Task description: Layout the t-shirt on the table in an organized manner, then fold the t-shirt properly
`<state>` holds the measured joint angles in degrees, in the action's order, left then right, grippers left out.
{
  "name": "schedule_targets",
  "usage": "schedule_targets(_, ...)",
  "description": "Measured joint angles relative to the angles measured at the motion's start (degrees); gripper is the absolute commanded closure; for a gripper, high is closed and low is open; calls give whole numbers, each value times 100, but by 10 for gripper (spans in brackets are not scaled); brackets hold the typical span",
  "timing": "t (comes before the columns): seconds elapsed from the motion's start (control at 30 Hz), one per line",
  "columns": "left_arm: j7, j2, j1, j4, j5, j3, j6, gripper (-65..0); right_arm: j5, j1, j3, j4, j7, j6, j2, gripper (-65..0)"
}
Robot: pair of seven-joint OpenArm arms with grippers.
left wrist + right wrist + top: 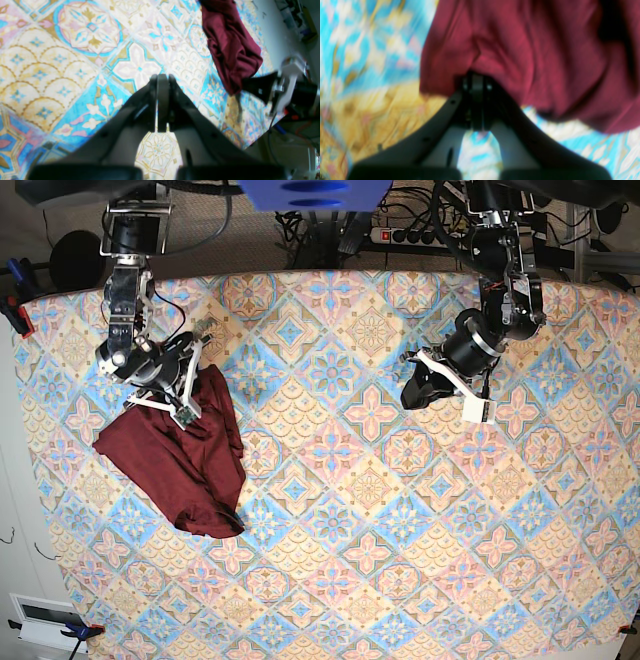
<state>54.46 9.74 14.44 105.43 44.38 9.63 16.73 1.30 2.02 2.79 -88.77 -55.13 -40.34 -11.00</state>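
Clamped on the t-shirt [525, 50], the right gripper [477, 82] has its jaws pressed together with a fold of the maroon fabric pinched at their tips; the wrist view is blurred, but the cloth bunches right where the tips meet. In the base view this gripper [190, 380] sits at the upper edge of the t-shirt [180, 465], which lies crumpled in a rough heap partly on the table [330, 580], toward that view's left side, with its lower end rounded into a thick fold. The garment rests only partly on the patterned cloth, well apart from the other arm.

Over on the opposite side, the left gripper [162, 80] is closed with nothing between its jaws, hanging above bare tiles of blue, cream and gold. From its wrist camera the t-shirt [227, 50] shows far off at the upper right, draped below the right gripper [252, 86], whose fingers are dark and whose body is white. In the base view the left gripper [415, 393] hovers over the table's upper middle-right area.
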Motion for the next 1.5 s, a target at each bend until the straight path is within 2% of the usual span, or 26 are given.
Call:
schedule_targets(0.37,0,-2,396,555,37,15,11,0,-101,-1115,-15,892,-59,26,586,-2)
schedule_targets(0.53,2,9,623,586,22,271,9,0,-114,-1456,-11,951,-44,31,570,-2)
schedule_targets(0.7,2,13,621,621,22,337,-2,0,-138,-1377,4,647,-157,26,577,-2)
schedule_targets(0.83,-22,17,717,730,66,310,20,0,-83,-826,20,-299,28,55,527,-2)
schedule_targets(0.97,7,4,815,730,26,295,7,0,-114,105,35,-981,-267,-7,527,-2)
schedule_targets(1.07,188,9,920,730,44,348,11,0,-96,439,188,-1526,-317,7,409,-2)
schedule_targets(1.23,271,15,1401,935,26,730,0,0,-96,1040,820,-2100,-260,48,365,-1)
schedule_targets(1.5,282,-4,2227,1270,48,1357,17,0,-87,1910,1954,-2173,-249,31,367,-1)
